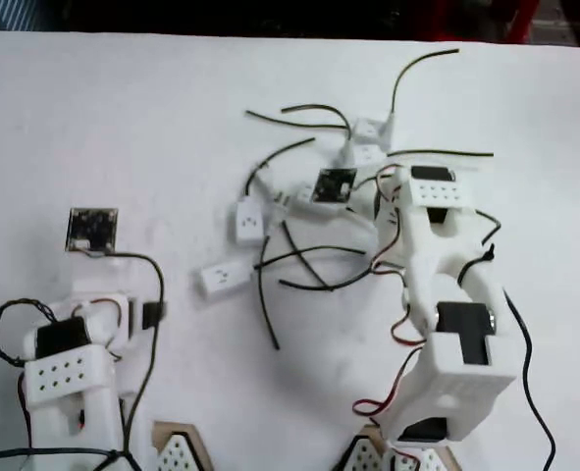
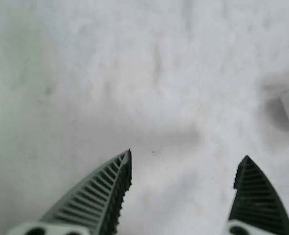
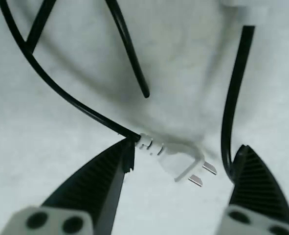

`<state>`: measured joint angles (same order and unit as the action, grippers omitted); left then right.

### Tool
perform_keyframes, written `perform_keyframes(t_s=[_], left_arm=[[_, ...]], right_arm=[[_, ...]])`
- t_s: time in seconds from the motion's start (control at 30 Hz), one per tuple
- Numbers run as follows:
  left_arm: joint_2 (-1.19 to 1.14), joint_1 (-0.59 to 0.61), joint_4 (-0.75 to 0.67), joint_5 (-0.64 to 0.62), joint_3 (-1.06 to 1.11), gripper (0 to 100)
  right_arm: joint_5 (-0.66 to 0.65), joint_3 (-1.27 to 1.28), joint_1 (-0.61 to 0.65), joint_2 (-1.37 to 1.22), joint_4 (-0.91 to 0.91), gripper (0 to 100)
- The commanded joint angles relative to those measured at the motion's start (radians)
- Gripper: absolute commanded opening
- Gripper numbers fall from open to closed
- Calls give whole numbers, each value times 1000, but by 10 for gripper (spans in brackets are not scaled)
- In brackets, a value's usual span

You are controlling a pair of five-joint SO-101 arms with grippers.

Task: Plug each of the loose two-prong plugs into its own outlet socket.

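My L arm [image 1: 64, 368] is sitting at the near-L corner of the white table [image 1: 93, 118], well apart from the cord tangle. My L gripper [image 2: 187, 155] is hanging over bare tabletop w/ its fingers spread wide, clasping nothing.

Moving R in the high view, two white outlets are lying face-up near the table's middle, slot faces showing. The nearer socket [image 1: 224, 278] is lying w/ its long axis slanted, L end closer to me. The farther socket [image 1: 250, 221] is sitting just beyond it, long axis running roughly away from me. Loose black cords [image 1: 299, 260] are crossing each other just R of both. Farther back, small white blocks [image 1: 366, 137] w/ cords attached are lying together; can't tell if they're sockets or plugs.

My R arm [image 1: 447, 294] is stretching from the near edge toward the tangle. My R gripper [image 3: 186, 148] is hovering low w/ fingers released and wide apart, straddling a white two-prong plug [image 3: 176, 160] that's lying flat on the table. The plug's long axis is running across the gap btwn my fingers, a bit skewed. Its cord end is sitting right at one fingertip; can't tell if it's touching. Its prongs [image 3: 203, 174] are pointing toward the opposite finger, stopping short of it. The plug's cord [image 3: 61, 93] is trailing off away from me, and a second cord [image 3: 234, 88] is passing just beside the prong-side finger.
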<state>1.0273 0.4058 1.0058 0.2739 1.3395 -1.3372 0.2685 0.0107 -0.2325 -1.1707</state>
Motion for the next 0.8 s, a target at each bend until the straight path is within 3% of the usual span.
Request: perform_keyframes(t_s=[0.0,0.3,0.57,0.77], left_arm=[[19,1,-15,8,-3,331],[19,1,-15,8,-3,331],[19,1,-15,8,-3,331],[19,1,-15,8,-3,331]], right_arm=[[-15,-8,7,-19,15,312],[-15,-8,5,-91,79,309],[-8,-8,30,-107,30,15],[107,-6,36,-10,-58,17]])
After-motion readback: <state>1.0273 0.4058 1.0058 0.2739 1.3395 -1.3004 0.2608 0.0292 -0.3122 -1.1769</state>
